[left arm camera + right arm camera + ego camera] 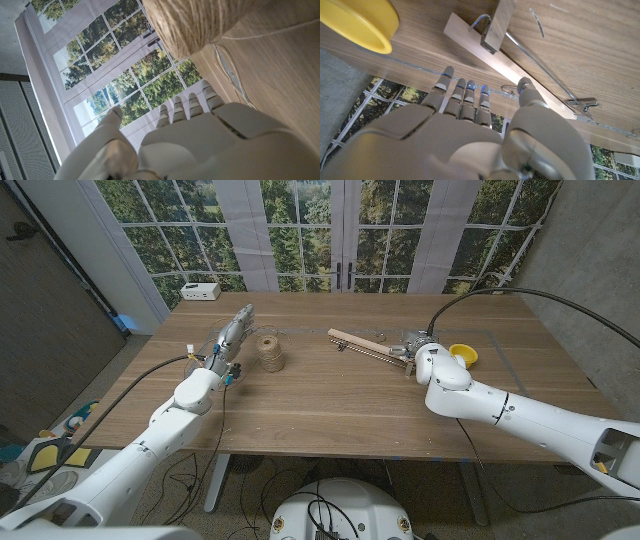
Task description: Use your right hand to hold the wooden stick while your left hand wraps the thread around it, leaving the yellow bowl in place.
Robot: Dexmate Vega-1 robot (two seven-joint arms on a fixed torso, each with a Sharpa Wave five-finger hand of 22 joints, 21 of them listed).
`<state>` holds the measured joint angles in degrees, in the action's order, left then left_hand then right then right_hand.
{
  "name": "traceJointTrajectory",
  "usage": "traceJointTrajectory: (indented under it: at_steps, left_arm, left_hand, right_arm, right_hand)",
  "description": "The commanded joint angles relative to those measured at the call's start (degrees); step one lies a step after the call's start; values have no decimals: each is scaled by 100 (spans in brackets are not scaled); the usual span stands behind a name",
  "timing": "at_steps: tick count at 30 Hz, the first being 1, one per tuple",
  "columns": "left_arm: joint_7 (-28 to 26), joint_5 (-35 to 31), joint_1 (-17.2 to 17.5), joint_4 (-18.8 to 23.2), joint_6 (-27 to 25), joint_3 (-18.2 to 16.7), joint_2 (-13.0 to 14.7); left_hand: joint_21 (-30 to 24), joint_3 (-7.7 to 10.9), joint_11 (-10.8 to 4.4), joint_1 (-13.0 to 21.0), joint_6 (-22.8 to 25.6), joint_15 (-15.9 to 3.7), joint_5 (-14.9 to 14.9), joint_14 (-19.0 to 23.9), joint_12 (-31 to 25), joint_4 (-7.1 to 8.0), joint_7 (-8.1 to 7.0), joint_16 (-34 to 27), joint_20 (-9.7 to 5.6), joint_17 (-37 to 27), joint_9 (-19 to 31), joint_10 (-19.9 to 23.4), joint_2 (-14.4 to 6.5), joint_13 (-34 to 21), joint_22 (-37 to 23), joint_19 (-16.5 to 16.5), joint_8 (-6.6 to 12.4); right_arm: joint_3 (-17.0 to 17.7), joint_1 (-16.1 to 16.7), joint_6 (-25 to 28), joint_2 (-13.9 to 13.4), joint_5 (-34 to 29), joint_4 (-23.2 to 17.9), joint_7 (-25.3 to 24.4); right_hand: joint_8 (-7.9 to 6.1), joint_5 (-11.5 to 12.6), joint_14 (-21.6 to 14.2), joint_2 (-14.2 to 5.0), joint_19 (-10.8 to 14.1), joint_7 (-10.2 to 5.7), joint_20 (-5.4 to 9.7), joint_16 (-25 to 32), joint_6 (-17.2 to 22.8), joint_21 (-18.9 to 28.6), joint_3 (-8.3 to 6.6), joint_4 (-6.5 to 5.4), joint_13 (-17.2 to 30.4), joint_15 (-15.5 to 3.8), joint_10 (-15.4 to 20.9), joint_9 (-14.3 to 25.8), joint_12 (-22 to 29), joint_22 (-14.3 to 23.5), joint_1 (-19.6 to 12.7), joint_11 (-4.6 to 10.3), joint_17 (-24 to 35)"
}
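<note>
— Looking down from the head camera, where did you have the right hand (418,350)?

— I had it at the near end of the wooden stick (368,343), fingers (461,95) straight and apart, thumb beside the stick's edge, nothing gripped. The yellow bowl (464,354) sat just beside that hand, on its outer side.

— And the left hand (231,338)?

— Held close beside the thread (269,352), a spool of twine standing upright on the wooden table (330,415), left of the stick and well apart from it. My wrist camera showed its fingers (190,106) extended, holding nothing, a loose strand lying on the wood.
</note>
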<state>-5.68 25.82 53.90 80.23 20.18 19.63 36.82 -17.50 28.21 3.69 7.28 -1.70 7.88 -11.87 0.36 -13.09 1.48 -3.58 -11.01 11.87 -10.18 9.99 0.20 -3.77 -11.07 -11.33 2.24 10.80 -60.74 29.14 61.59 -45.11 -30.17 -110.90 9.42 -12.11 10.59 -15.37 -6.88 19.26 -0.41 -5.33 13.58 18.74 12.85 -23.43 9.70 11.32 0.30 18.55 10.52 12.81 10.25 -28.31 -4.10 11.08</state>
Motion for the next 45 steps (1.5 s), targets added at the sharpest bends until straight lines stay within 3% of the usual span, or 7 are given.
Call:
traceJointTrajectory:
  at_steps: [1, 33, 43, 44, 45]
  left_arm:
    - [81, 34, -65, -112, 38, 13, -17]
    - [348, 169, -351, -485, 79, 79, -105]
    - [347, 154, -375, -478, 58, 94, -91]
    - [357, 166, -376, -481, 66, 91, -96]
    - [358, 170, -378, -478, 67, 89, -96]
  left_hand:
    - [26, -11, 34, 16, 36, 41, 11, 15, 10, -21, -14, 18, 34, -17, 16, 9, -44, -14, -21, -4, -5]
    - [41, -34, 45, -34, 47, 46, 12, 16, 27, 9, -5, 18, 35, -23, 17, 10, -62, -17, -28, -3, -9]
    - [48, -44, 34, -55, 44, 49, 12, 16, 32, 21, -11, 18, 35, -24, 17, 9, -63, -17, -30, -7, -13]
    - [49, -46, 29, -57, 44, 47, 12, 16, 32, 23, -10, 18, 35, -25, 17, 13, -63, -17, -31, -7, -13]
    - [49, -47, 25, -59, 44, 47, 12, 14, 31, 23, -10, 18, 36, -25, 17, 14, -63, -17, -31, -7, -13]
  right_arm:
    - [-317, -238, 190, 142, -126, 252, 170]
    - [-946, -638, 607, 465, -214, 807, 220]
    - [-1229, -786, 743, 556, -237, 1005, 149]
    - [-1306, -827, 792, 579, -281, 1041, 151]
    - [-1369, -861, 834, 597, -310, 1069, 154]
  right_hand:
    - [-38, 23, -59, -13, 46, -2, -12, 12, 76, 11, -43, 6, 17, 8, 59, 20, 27, 20, -79, -4, 14]
    - [-22, 58, -167, -117, 182, -69, 60, 9, 240, 28, -144, 12, 17, -91, 207, 20, 20, 18, -378, 83, 24]
    - [-94, 80, -324, -81, 286, -81, 63, 13, 578, 36, -230, 63, 14, -194, 410, 20, 53, 14, -699, 110, 3]
    - [-105, 109, -407, -180, 348, -97, 83, 25, 703, 43, -341, 74, 11, -260, 486, 18, 52, 13, -934, 157, 9]
    - [-112, 109, -426, -176, 360, -104, 85, 29, 738, 45, -348, 77, 11, -269, 524, 18, 62, 13, -965, 166, 9]
